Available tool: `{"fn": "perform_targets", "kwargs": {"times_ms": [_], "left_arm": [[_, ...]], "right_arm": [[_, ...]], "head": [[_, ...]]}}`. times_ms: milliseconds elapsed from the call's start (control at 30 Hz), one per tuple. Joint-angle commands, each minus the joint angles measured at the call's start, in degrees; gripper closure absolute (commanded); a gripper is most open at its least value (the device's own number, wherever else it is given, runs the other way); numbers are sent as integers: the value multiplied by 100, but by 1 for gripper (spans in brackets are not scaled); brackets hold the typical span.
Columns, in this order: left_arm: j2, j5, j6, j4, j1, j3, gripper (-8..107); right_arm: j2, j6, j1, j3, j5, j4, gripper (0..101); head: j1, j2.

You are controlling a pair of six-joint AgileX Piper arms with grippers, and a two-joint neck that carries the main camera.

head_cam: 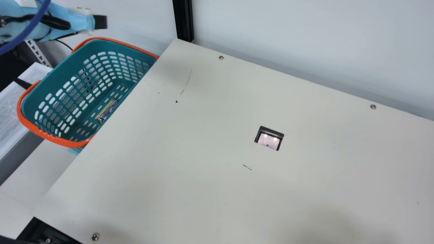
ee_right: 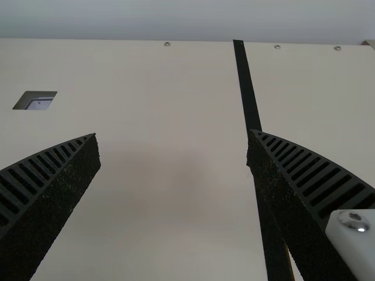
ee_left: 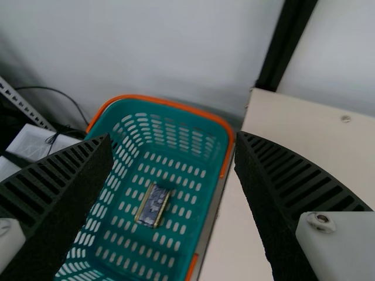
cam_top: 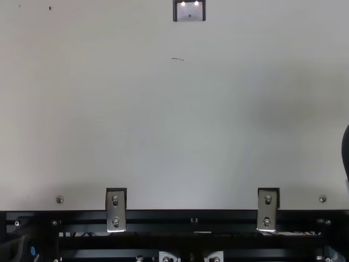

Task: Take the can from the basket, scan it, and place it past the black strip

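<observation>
My left gripper [head_cam: 100,22] is at the upper left in the main view, above the far end of the teal basket [head_cam: 32,88]. In the left wrist view this gripper [ee_left: 174,137] is open, with the basket below and beyond its fingers. The can [head_cam: 107,110] lies on its side on the basket floor, and the left wrist view shows the can [ee_left: 153,205] between the two fingers but well below them. My right gripper [ee_right: 174,133] is open over the table, nothing between its fingers. The black strip [ee_right: 249,93] runs partly behind one finger. The scanner window [head_cam: 269,138] is set into the table.
The cream table [head_cam: 169,142] has its edge right beside the basket, whose orange handles [head_cam: 23,115] rest around the rim. A black upright post [head_cam: 183,20] stands at the table's far corner, against the pale wall. Small screws stud the tabletop.
</observation>
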Motion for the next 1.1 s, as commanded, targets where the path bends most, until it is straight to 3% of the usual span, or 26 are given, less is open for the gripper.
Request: {"fn": "perform_targets", "kwargs": {"times_ms": [0,567,1067], "left_arm": [[322,7,258,-24,163,-23,9],[2052,-147,794,470,730,-131,9],[3406,-176,1110,700,757,-490,9]], "right_arm": [[0,0,0,0,0,0,0],[0,0,0,0,0,0,0],[0,0,0,0,0,0,0]], "head": [[-177,32],[-177,32],[-177,32]]}}
